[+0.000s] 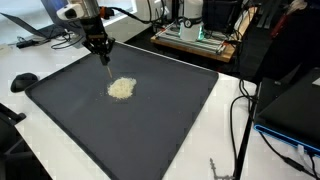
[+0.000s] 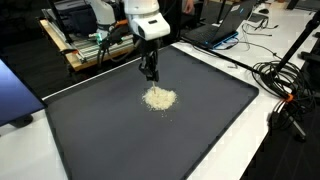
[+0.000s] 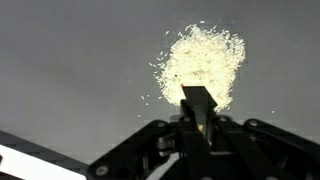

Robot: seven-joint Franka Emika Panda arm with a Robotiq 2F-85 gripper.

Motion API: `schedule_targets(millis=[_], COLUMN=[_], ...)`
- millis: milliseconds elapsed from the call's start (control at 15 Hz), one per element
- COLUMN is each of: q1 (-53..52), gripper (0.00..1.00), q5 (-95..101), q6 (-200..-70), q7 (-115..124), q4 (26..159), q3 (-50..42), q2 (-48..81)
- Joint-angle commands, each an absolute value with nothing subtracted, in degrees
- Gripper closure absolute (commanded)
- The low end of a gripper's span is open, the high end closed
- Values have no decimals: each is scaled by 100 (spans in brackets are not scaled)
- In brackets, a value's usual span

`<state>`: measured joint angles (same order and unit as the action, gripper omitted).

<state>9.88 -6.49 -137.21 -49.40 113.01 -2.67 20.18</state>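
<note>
I am pressing the fingers of my gripper [image 3: 197, 100] together, the pale grain pile [image 3: 203, 62] lying just ahead of them on the black mat [image 3: 70, 70].

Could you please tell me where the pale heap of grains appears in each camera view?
Exterior view: heap of grains left of centre on the black mat, just below the gripper.
Exterior view: heap of grains in the upper middle of the black mat, under the gripper.
Wrist view: heap of grains upper right of centre, just ahead of the gripper.
Shared landmark: the gripper tip beside the heap.
</note>
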Motion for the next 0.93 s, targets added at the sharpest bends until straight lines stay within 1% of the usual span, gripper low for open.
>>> schedule_targets(millis=[0, 267, 333, 400, 733, 800, 867], q1=[662, 290, 453, 390, 458, 459, 336], gripper=[97, 97, 97, 88, 88, 97, 97], q5=[-107, 402, 137, 161, 161, 161, 748], q6=[-14396, -15039, -14689, -14748, -14745, -14745, -14930], q7=[-4122, -2962, -3446, -3342, -3362, -3362, -2854], q4=[12731, 14014, 13194, 13393, 13283, 13279, 13291], q3=[-275, -185, -167, -145, -136, -135, -232], q2=[1005, 96, 769, 623, 727, 734, 735])
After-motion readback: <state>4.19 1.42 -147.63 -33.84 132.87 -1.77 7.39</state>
